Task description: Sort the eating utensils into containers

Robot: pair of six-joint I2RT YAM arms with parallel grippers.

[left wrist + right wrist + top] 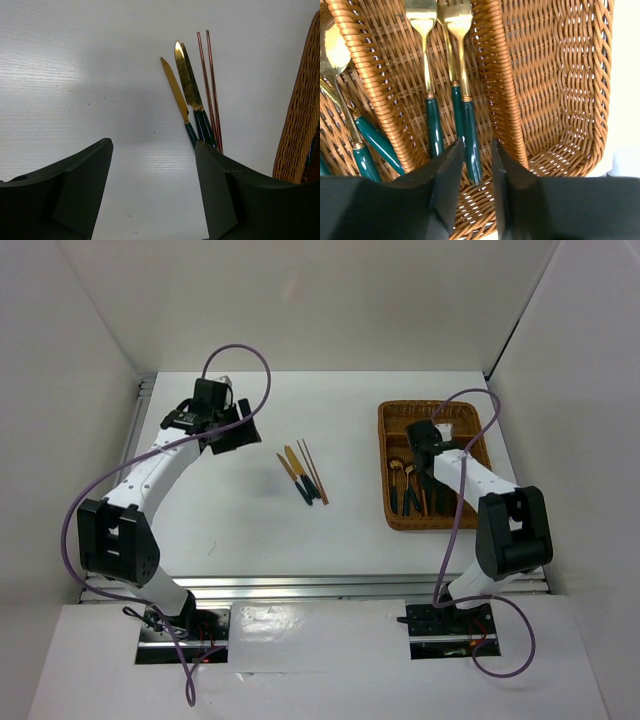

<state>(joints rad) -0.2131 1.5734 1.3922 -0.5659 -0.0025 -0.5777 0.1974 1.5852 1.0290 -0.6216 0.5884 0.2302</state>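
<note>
right gripper [477, 150]: jaws slightly parted, fork [469, 125] handle loose between them, lying in the tray [495, 75]
tip: widen, lift straight up, don't drag the fork
left gripper [154, 145]: wide open, empty
knives [187, 85], chopsticks [210, 75]: outside tray, just ahead of left gripper
tip: pinch one knife handle, clear of chopsticks

In the left wrist view the wicker tray [300, 115] is running off the right edge. Beside it, a finger of the left gripper [154, 144] is covering the handle ends of the knives [189, 82] and the tips of the chopsticks [204, 75]. Inside the tray, the heads of the forks [461, 55] are being cropped by the right wrist view's top edge. From above, the right arm [465, 475] is hiding part of the tray.
</note>
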